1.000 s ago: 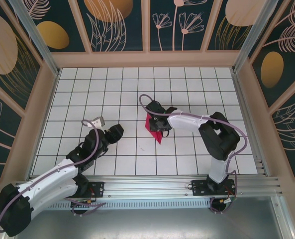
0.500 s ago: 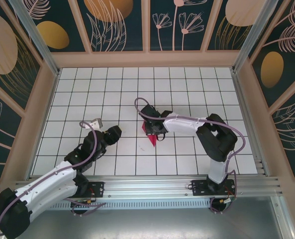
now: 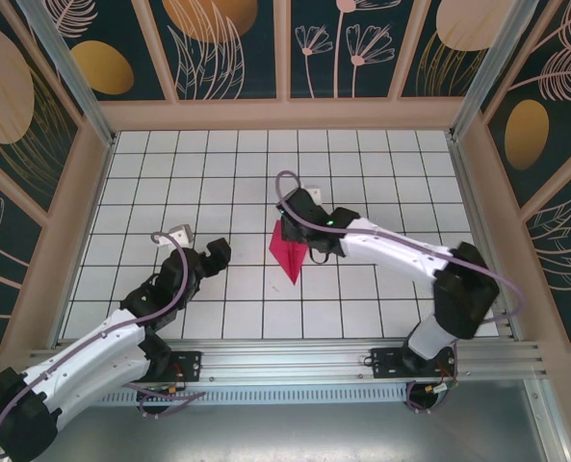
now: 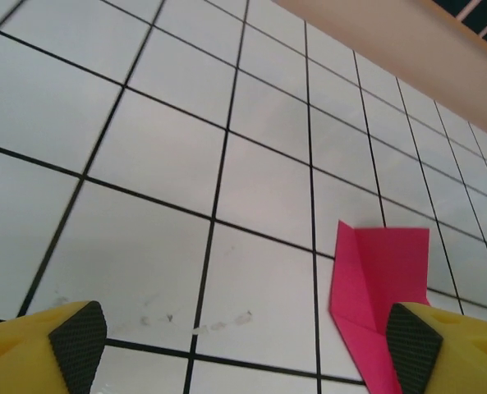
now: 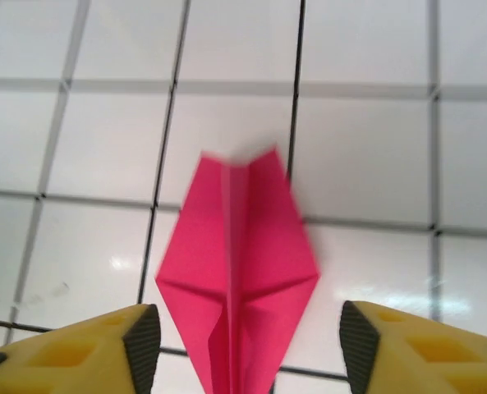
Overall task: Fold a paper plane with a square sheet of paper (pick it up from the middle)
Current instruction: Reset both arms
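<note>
The magenta-red sheet of paper, creased into a pointed kite-shaped paper plane (image 3: 287, 252), lies on the tiled table near the middle. In the right wrist view the paper plane (image 5: 239, 263) has a raised centre ridge and lies between my right gripper's (image 5: 250, 349) spread fingers, touching neither pad. That right gripper (image 3: 312, 248) hovers open above the paper's far end. My left gripper (image 3: 216, 252) is open about one tile left of the paper. In the left wrist view the paper (image 4: 379, 271) sits just beyond the right fingertip (image 4: 411, 345) of the empty left gripper (image 4: 245, 345).
White tiled table (image 3: 218, 173) with black grid lines, walled by a wooden rim (image 3: 285, 114) and patterned panels. A metal rail (image 3: 295, 361) runs along the near edge by the arm bases. Faint scuff marks (image 4: 202, 327) show on a tile.
My right gripper opened and let go of the paper, which now lies flatter on the tiles; its elbow swung out to the right. My left gripper opened wider.
</note>
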`<action>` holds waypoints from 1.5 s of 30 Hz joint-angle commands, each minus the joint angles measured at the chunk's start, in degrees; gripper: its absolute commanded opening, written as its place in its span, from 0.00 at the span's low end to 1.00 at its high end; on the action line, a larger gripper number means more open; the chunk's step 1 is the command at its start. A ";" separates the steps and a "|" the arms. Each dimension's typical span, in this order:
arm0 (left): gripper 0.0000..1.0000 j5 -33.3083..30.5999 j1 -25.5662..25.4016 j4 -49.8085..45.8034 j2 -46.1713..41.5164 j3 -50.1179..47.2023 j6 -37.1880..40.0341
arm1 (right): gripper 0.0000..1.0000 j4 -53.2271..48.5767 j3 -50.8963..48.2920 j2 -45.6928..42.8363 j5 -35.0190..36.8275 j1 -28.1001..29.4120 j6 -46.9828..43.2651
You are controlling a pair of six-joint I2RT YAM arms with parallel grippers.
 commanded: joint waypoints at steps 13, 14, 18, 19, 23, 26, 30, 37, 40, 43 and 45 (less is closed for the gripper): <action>0.99 -11.29 22.47 23.54 10.40 1.13 32.75 | 0.99 52.12 -44.51 -23.29 4.49 -39.56 -28.05; 0.99 -9.88 24.41 25.48 12.40 0.63 33.81 | 0.99 55.88 -46.10 -21.28 2.30 -41.06 -28.46; 0.99 -6.98 28.38 35.87 18.31 -3.46 37.50 | 0.98 70.67 -50.20 -13.06 -5.48 -44.24 -30.05; 0.99 -5.19 29.24 41.08 20.08 -5.53 38.24 | 0.98 76.12 -51.47 -10.84 -7.49 -44.57 -31.18; 0.98 -0.26 30.66 57.57 27.82 -10.07 41.26 | 0.97 82.33 -50.98 -7.16 -15.80 -45.61 -35.98; 0.98 3.79 31.40 64.70 30.82 -10.32 43.42 | 0.98 88.86 -53.32 -6.91 -19.21 -46.75 -36.57; 0.98 9.57 32.85 80.55 35.84 -13.52 44.99 | 0.99 99.71 -57.28 -3.76 -21.29 -48.26 -36.90; 0.99 11.24 35.49 88.95 45.90 -13.22 42.04 | 0.99 99.33 -55.02 1.48 -25.25 -52.62 -32.88; 0.99 10.27 36.43 82.11 45.98 -9.47 40.28 | 0.99 99.10 -54.62 1.70 -24.66 -52.56 -32.63; 0.99 7.39 36.92 83.34 45.93 -10.01 38.94 | 0.99 98.93 -54.56 1.74 -24.39 -52.70 -32.39; 0.99 6.69 36.92 84.75 46.05 -10.57 39.13 | 0.99 98.89 -54.50 1.71 -24.45 -52.72 -32.40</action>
